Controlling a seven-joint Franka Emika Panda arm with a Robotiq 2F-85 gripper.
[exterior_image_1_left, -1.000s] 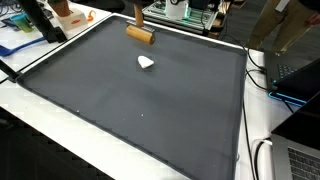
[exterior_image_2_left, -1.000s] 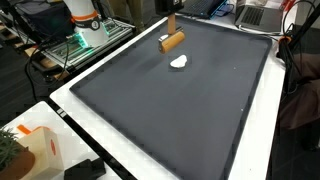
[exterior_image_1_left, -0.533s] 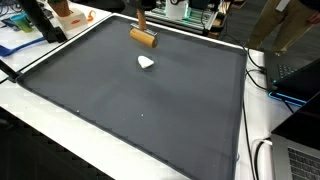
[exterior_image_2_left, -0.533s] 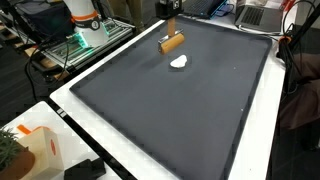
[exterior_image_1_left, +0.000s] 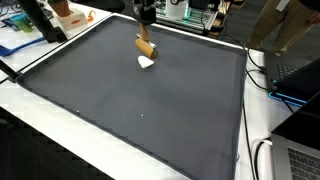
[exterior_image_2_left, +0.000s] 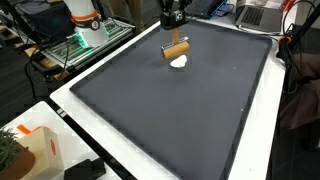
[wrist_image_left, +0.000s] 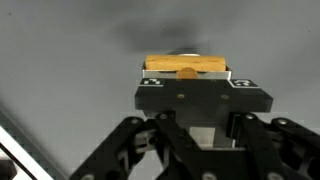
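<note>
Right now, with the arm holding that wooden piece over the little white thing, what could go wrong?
1. The wooden piece hangs close above the white object in both exterior views; a slight drop could knock or flick it across the dark mat.
2. In the wrist view the wooden piece covers nearly all of the white object, so aiming may be hard.
3. The gripper is shut on the piece, which looks tilted; it might twist in the grip.
</note>
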